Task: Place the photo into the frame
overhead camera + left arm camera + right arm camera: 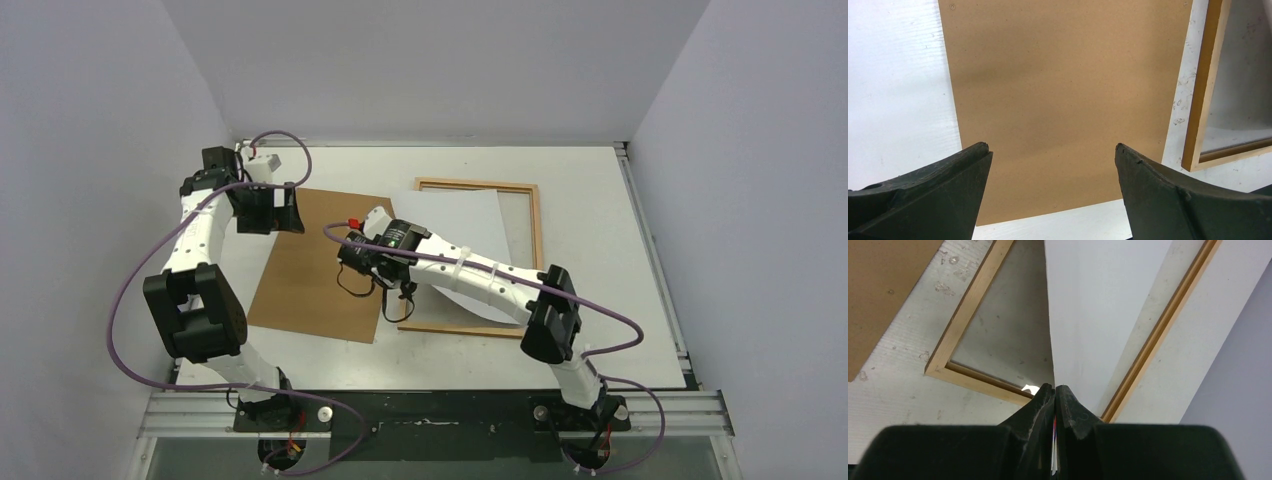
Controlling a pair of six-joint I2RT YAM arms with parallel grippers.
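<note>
My right gripper (398, 298) (1054, 386) is shut on the edge of the photo (455, 225) (1098, 300). The photo shows its plain white back and its printed side is hidden. It hangs tilted over the frame (538, 225) (968, 315), which lies flat on the table with its glass inside. The gripper holds the sheet near the frame's near left corner. My left gripper (280, 210) (1052, 147) is open and empty, hovering over the far end of the brown backing sheet (310, 270) (1063, 90). The frame's edge also shows in the left wrist view (1204, 85).
The brown backing sheet lies flat on the white table (600, 330) just left of the frame, and a corner of it shows in the right wrist view (883, 285). Grey walls close in the table on the left, back and right.
</note>
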